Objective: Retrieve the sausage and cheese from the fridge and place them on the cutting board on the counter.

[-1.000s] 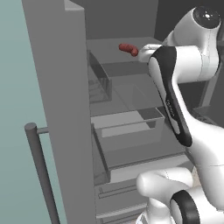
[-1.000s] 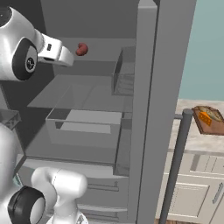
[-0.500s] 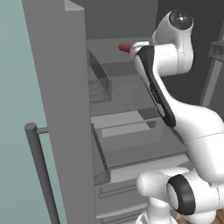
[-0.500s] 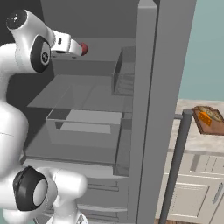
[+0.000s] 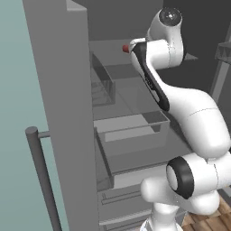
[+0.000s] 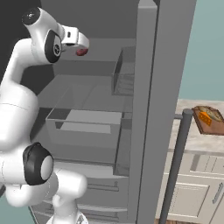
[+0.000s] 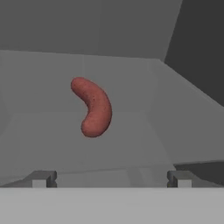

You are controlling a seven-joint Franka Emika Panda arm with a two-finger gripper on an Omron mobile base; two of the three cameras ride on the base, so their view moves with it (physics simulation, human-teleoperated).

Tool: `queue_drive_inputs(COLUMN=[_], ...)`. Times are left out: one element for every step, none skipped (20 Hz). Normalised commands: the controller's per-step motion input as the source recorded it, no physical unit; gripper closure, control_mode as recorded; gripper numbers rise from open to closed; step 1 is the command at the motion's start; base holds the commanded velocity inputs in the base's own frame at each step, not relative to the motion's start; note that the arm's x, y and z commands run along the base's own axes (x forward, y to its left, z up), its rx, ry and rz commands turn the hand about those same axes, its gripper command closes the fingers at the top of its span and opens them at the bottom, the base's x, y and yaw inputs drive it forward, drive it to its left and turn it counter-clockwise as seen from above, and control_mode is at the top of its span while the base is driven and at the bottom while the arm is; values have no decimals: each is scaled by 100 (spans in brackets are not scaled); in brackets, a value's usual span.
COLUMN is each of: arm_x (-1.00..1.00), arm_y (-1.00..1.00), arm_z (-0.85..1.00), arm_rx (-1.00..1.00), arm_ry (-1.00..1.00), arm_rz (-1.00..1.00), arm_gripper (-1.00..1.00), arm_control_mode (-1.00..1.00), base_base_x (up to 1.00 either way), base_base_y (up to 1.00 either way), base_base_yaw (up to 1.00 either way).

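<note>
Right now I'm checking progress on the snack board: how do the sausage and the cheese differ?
The sausage is reddish-brown and curved; the cheese is orange and blocky. The sausage lies on a shelf inside the fridge, just ahead of the open claw, while the cheese already sits on the cutting board. Neither is held.

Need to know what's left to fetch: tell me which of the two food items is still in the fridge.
The sausage, reddish-brown and curved, lies on an upper fridge shelf ahead of the open gripper. The orange cheese is on the cutting board.
</note>
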Motion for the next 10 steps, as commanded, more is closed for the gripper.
queue_drive_inputs(arm_x=[48,46,43,42,41,46,53,51,56,56], arm_y=[0,0,0,0,0,0,0,0,0,0], arm_z=[0,0,0,0,0,0,0,-3,-1,-3], arm_rx=[-1,0,0,0,0,0,0,0,0,0], arm_ry=[0,0,0,0,0,0,0,0,0,0], arm_rz=[3,3,3,2,2,2,3,3,4,4], arm_gripper=[-100,-100,-100,-100,-100,-100,-100,-100,-100,-100], arm_control_mode=[-100,-100,-100,-100,-100,-100,-100,-100,-100,-100], base_base_x=[0,0,0,0,0,0,0,0,0,0], base_base_y=[0,0,0,0,0,0,0,0,0,0], base_base_yaw=[0,0,0,0,0,0,0,0,0,0])
